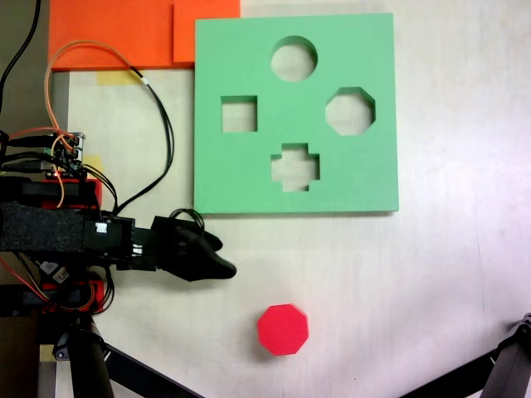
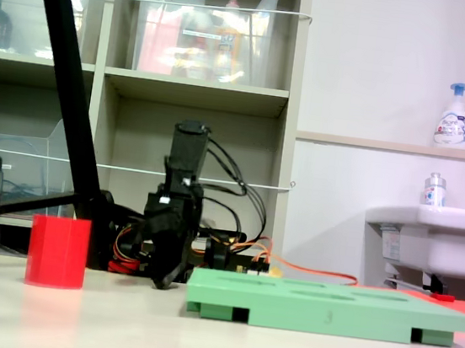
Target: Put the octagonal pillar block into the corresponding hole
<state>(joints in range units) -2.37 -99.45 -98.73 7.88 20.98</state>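
The red octagonal pillar block (image 1: 283, 329) stands upright on the pale table, toward the bottom of the first exterior view, clear of everything. It also shows at the second exterior view's left (image 2: 57, 252). The green foam board (image 1: 249, 178) lies flat above it, and its octagonal hole (image 1: 350, 110) sits empty at the board's right side. Round, square and cross cutouts are empty too. My black gripper (image 1: 224, 265) reaches in from the first exterior view's left, between board and block, touching neither. In the second exterior view the gripper (image 2: 164, 278) points down at the table, shut and holding nothing.
Orange foam sheets (image 1: 116, 33) lie beside the board's upper left corner. A circuit board with wires (image 1: 66, 153) sits by the arm's base. Black tripod legs (image 1: 108, 365) cross the lower corners. A shelf (image 2: 191, 93) and a sink (image 2: 429, 232) stand behind the table.
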